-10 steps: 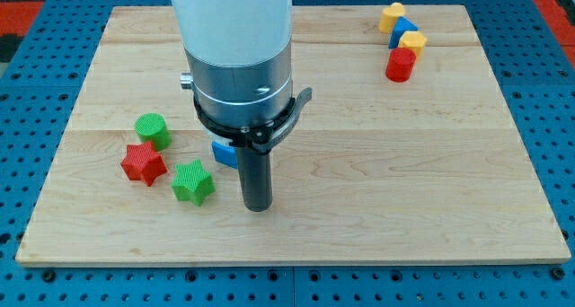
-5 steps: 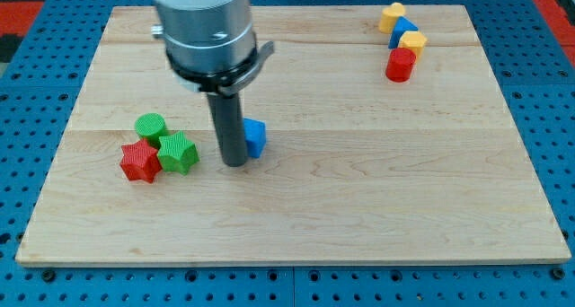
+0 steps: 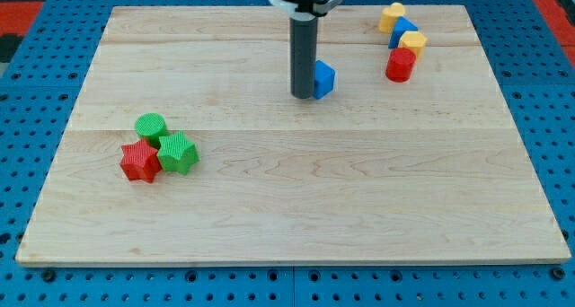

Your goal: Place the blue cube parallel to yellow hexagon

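Note:
The blue cube [image 3: 324,78] sits on the wooden board [image 3: 287,181] in the upper middle. My tip [image 3: 304,95] touches the cube's left side. The yellow hexagon [image 3: 413,43] lies near the view's top right, in a tight cluster with a yellow heart-like block [image 3: 391,17], a second blue block [image 3: 403,30] and a red cylinder [image 3: 400,65]. The blue cube is left of that cluster, a little below the hexagon's height, with bare board between them.
A green cylinder [image 3: 151,127], a red star [image 3: 140,162] and a green star [image 3: 177,153] touch one another at the view's left. A blue pegboard [image 3: 27,118] surrounds the board.
My tip has moved up and to the right, pushing the blue cube from the board's left middle toward the top right cluster. The green star was pushed left against the red star earlier.

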Robot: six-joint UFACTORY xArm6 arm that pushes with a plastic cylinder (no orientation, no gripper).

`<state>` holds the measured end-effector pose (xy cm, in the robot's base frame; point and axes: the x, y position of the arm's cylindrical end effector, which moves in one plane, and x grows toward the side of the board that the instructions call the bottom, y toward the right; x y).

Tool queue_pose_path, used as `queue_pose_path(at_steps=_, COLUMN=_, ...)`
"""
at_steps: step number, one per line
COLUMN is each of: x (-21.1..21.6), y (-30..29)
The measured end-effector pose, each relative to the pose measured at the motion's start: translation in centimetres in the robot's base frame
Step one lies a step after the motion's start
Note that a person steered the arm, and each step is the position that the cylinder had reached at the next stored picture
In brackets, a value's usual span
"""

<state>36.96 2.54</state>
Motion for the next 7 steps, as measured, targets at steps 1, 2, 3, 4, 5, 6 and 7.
queue_pose_path(at_steps=1, x=-3.4, y=3.4)
queue_pose_path(at_steps=2, x=-6.2, y=6.2)
queue_pose_path(at_steps=3, x=-5.0, y=4.8)
queue_pose_path(at_steps=4, x=1.6, y=0.1)
queue_pose_path(at_steps=5, x=6.4, y=-5.4)
queue_pose_path(at_steps=6, x=10.0, y=-10.6)
queue_pose_path(at_steps=7, x=11.3, y=-12.0)
